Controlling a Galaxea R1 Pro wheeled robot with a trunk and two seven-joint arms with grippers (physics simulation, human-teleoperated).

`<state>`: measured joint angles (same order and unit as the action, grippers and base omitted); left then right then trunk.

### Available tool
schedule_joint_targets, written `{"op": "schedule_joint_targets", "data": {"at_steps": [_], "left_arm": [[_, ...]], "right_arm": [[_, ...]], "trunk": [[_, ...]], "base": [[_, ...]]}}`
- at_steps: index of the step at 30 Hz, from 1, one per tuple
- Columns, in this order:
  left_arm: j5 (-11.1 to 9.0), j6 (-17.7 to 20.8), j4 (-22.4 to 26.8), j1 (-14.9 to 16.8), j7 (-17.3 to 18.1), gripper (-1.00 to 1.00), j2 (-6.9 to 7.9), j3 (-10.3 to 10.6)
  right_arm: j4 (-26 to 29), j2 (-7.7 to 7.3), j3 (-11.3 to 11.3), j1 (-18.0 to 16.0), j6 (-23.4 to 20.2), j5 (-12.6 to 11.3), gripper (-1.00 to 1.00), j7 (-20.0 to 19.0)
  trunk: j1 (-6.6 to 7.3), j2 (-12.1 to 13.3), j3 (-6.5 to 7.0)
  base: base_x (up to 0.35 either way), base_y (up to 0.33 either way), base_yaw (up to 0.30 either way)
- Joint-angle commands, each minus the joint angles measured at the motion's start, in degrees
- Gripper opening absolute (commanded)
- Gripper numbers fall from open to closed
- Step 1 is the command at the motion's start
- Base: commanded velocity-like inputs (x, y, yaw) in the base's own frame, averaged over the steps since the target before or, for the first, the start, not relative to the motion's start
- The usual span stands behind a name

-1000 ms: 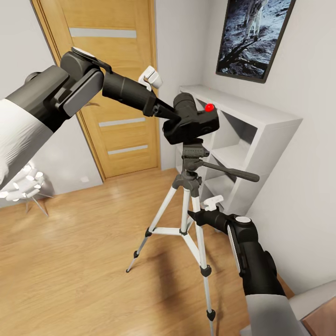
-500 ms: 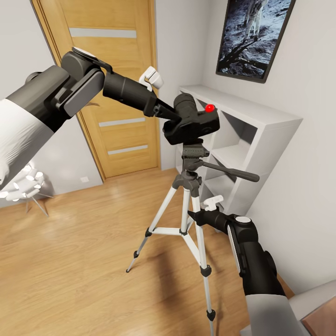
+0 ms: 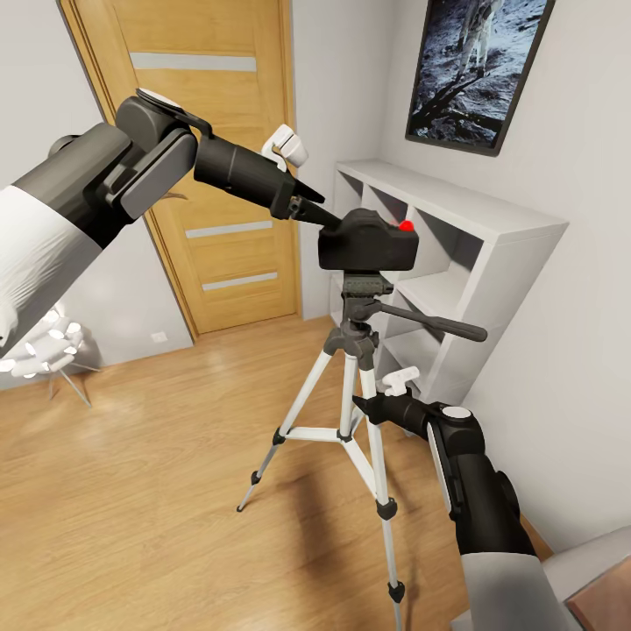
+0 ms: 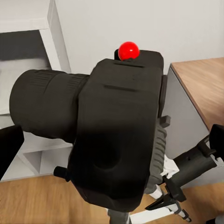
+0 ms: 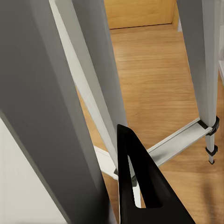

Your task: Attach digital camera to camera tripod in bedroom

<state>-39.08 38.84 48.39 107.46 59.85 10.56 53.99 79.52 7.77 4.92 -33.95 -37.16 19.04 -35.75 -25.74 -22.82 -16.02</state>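
Observation:
The black digital camera (image 3: 366,244) with its red button sits level on the head of the camera tripod (image 3: 348,390), which stands on the wood floor. My left gripper (image 3: 317,213) is open just behind the camera's left side. In the left wrist view its fingertips (image 4: 9,147) stand wide apart at the frame's edges, with the camera (image 4: 116,140) between and ahead of them. Low down, my right gripper (image 3: 362,405) is shut beside a silver tripod leg (image 5: 205,70), holding nothing that I can see.
A white cube shelf (image 3: 491,254) stands right behind the tripod against the wall. The wooden door (image 3: 202,175) is to the left and a framed picture (image 3: 478,61) hangs above the shelf. A white spiky lamp (image 3: 44,346) sits at far left.
The camera was tilted and higher in my left gripper's hold. It has dropped and levelled onto the tripod head, and neither arm has visibly moved.

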Motion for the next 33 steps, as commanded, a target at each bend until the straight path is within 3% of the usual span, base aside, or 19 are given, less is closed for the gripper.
{"op": "schedule_joint_targets", "data": {"at_steps": [1,24,28,31,33], "left_arm": [[-0.49,0.42,0.03,0.12,-0.09,1.0,0.07,0.24],[-1.3,0.44,-0.78,0.12,-0.54,1.0,0.42,-0.55],[-2.2,0.4,-1.62,0.12,-0.8,1.0,0.75,-3.05],[-3.95,0.33,-3.2,0.12,-0.85,1.0,1.4,-7.03],[-4.97,0.31,-3.92,0.12,-0.86,1.0,1.91,-8.37]], "right_arm": [[-4.11,0.05,0.27,-0.06,-0.45,3.7,-1.0,-0.55],[-4.11,0.05,0.34,-0.06,-0.45,3.64,-1.0,-0.58],[-4.11,0.05,0.35,-0.06,-0.51,3.7,-1.0,-0.55],[-4.11,0.05,0.35,-0.05,-0.52,3.72,-1.0,-0.56],[-4.11,0.05,0.35,-0.04,-0.51,3.72,-1.0,-0.55]], "trunk": [[-0.04,-0.09,-0.12],[-0.04,-0.09,-0.12],[-0.04,-0.09,-0.12],[-0.04,-0.09,-0.12],[-0.04,-0.09,-0.12]], "base": [[0.0,0.0,0.0],[0.0,0.0,0.0],[0.0,0.0,0.0],[0.0,0.0,0.0],[0.0,0.0,0.0]]}}
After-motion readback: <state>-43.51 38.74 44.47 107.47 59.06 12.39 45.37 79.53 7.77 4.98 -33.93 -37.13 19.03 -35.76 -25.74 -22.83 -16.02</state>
